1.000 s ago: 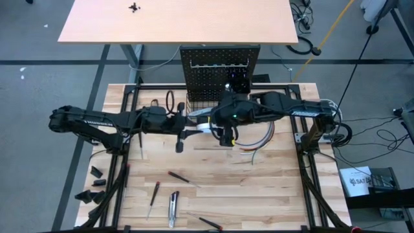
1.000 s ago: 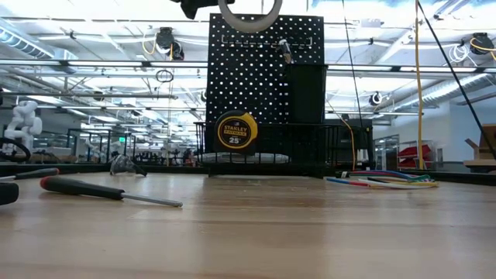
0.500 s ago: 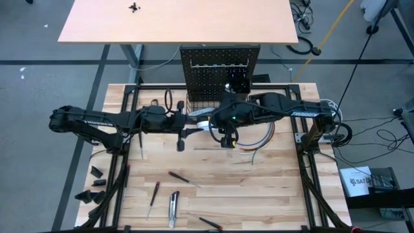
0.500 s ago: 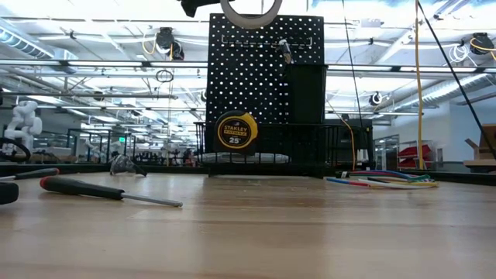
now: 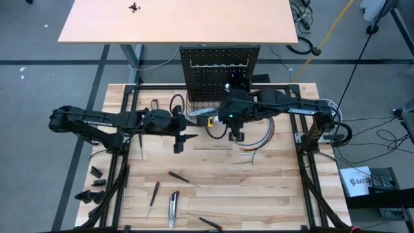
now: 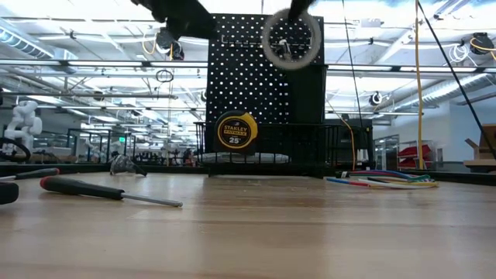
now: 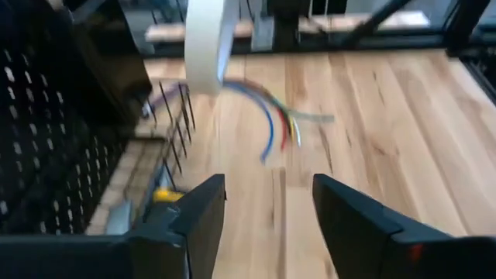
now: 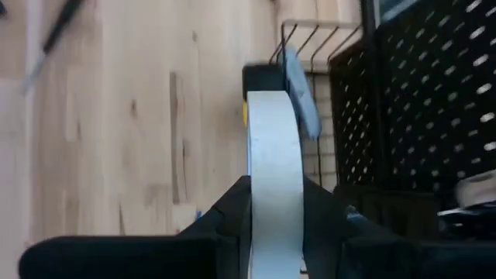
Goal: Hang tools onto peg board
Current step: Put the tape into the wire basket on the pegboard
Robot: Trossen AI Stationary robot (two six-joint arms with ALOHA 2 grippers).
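Observation:
The white tape roll [image 6: 291, 39] hangs in the air in front of the black peg board [image 6: 248, 77], near its top. My right gripper [image 8: 273, 194] is shut on the roll [image 8: 273, 147]; it shows at the top of the low view [image 6: 304, 6] and by the board's basket in the high view [image 5: 234, 134]. My left gripper [image 7: 267, 201] is open and empty to the left of the roll [image 7: 205, 46], high above the table [image 6: 182, 12]. A yellow tape measure [image 6: 235, 129] sits at the wire basket [image 6: 310, 143]. My right gripper pinches the roll's band [image 8: 273, 182] between its two fingers [image 8: 318, 203], one on each flat side, at the ring's upper right part [image 6: 304, 21]. The fingers slant down from above. The roll stands upright, lifted clear, its hole toward the table's near edge.
On the table lie a bundle of coloured wires [image 5: 255, 139] at the right, red-and-black screwdrivers [image 5: 178, 176] [image 5: 152, 197] and a utility knife [image 5: 173, 208] near the front. One screwdriver [image 6: 108, 191] shows at the low view's left.
The tape roll has gone from beside my left gripper toward the table's right and down, in front of the peg board, carried by my right gripper. My left gripper now stands apart from the roll, farther toward the table's left.

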